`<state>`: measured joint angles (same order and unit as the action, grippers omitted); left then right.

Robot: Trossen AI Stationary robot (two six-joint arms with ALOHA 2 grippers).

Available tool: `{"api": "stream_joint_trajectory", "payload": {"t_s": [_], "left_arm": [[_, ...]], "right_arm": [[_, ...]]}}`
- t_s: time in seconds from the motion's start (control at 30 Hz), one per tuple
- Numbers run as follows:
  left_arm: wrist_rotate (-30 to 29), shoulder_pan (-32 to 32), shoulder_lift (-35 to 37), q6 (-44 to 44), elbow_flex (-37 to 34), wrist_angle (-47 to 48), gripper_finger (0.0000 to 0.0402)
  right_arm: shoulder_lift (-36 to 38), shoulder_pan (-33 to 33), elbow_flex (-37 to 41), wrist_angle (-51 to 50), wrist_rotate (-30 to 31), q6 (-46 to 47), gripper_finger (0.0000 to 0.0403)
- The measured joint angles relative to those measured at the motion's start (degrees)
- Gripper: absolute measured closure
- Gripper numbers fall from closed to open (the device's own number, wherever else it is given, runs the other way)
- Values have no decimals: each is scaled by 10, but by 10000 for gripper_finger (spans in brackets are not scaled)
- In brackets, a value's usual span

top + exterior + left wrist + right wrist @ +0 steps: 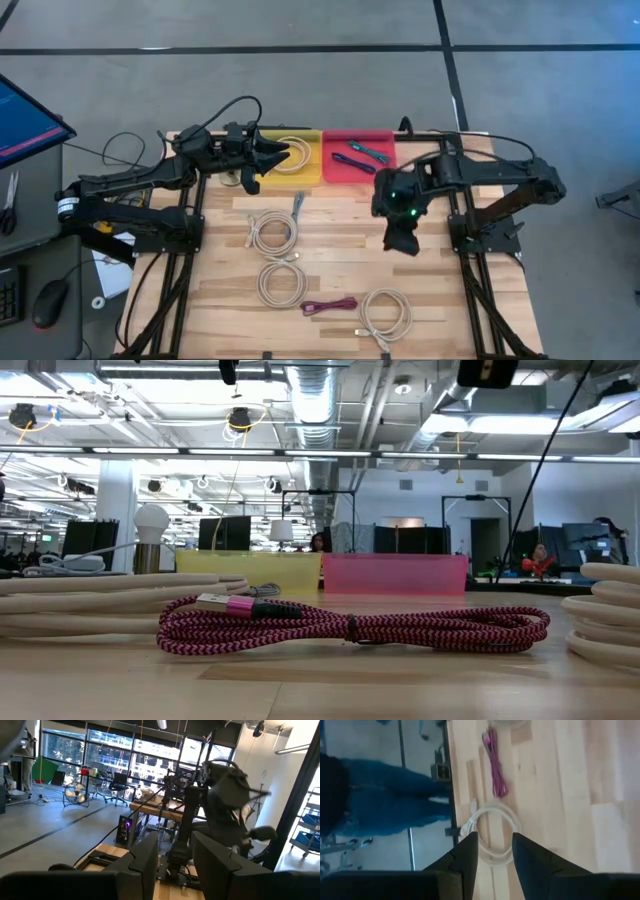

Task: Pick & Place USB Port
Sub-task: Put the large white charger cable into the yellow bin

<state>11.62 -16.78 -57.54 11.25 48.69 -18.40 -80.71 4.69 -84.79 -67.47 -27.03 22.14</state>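
Overhead, left gripper (283, 157) above yellow bin (310, 168), empty

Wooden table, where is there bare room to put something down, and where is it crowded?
On the wooden slat table, bare patches lie right of the coiled white cable, under the right gripper, and at the near left corner beside the middle white coil. It is crowded down the centre: white coils, magenta braided cable, and the yellow bin and pink bin.

High view looks straight down on the table (340, 250); low view skims it; both share the magenta cable (350, 628).
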Motion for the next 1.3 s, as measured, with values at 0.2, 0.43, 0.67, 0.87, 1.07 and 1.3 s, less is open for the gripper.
{"api": "stream_joint_trajectory", "payload": {"t_s": [0.2, 0.43, 0.67, 0.87, 1.07, 1.3], "left_arm": [[0, 0, 0, -2, 0, 0, 285], [11, 0, 1, -2, 0, 0, 285], [22, 0, 31, 1, 0, 20, 285], [22, 0, 77, -3, 0, 78, 285], [22, 0, 95, -3, 0, 95, 285], [22, 0, 94, -3, 0, 99, 285]], "right_arm": [[-39, 30, 0, 15, 1, 4, 290], [-107, 37, 0, 69, -6, 4, 290], [-168, 35, 0, 88, -56, 2, 309], [-204, 50, 0, 52, -102, 4, 341], [-218, 78, 0, 35, -101, 32, 359], [-218, 93, 0, 35, -60, 34, 359]]}}
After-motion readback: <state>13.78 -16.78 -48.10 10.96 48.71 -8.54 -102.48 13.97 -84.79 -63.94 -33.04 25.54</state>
